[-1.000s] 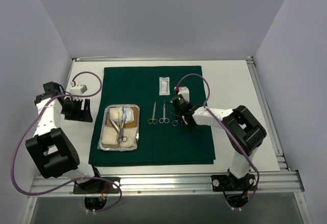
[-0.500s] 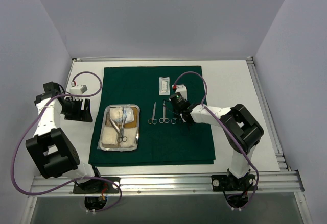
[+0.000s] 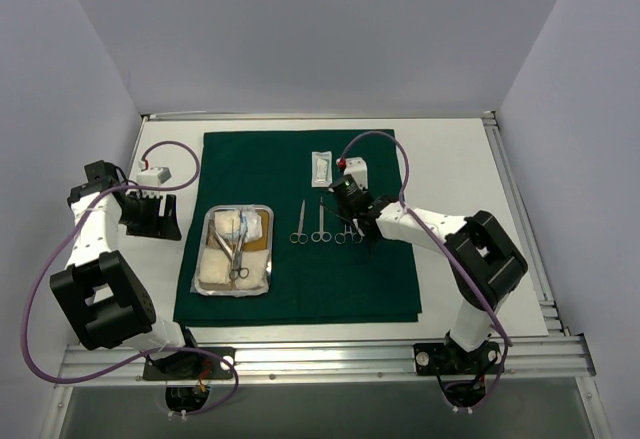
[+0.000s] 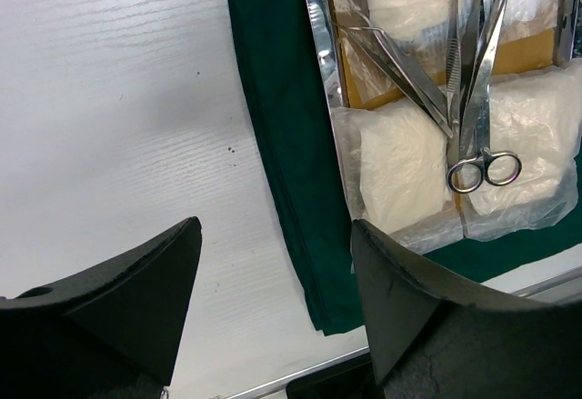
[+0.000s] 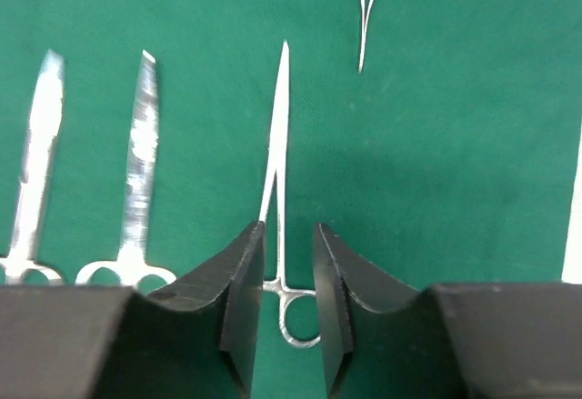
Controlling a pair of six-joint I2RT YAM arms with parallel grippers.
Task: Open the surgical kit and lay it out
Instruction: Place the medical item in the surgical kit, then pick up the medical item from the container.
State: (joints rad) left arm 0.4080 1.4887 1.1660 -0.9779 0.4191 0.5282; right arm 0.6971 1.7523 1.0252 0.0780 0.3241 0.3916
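Two scissors [image 5: 141, 144] lie left of the forceps [image 5: 280, 144] on the green drape [image 5: 455, 190], tweezers [image 5: 366, 17] beyond. The right gripper [image 5: 287, 232] straddles the forceps, narrowly parted; the left gripper [image 4: 275, 226] gapes beside the tray [image 4: 320, 54].

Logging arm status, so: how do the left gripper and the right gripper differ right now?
The left gripper is spread wide with nothing between its fingers; the right gripper is narrowed to a slit straddling a clamp. The left gripper sits over the bare table, beside the green cloth; the right gripper is over the cloth. Both have black fingers.
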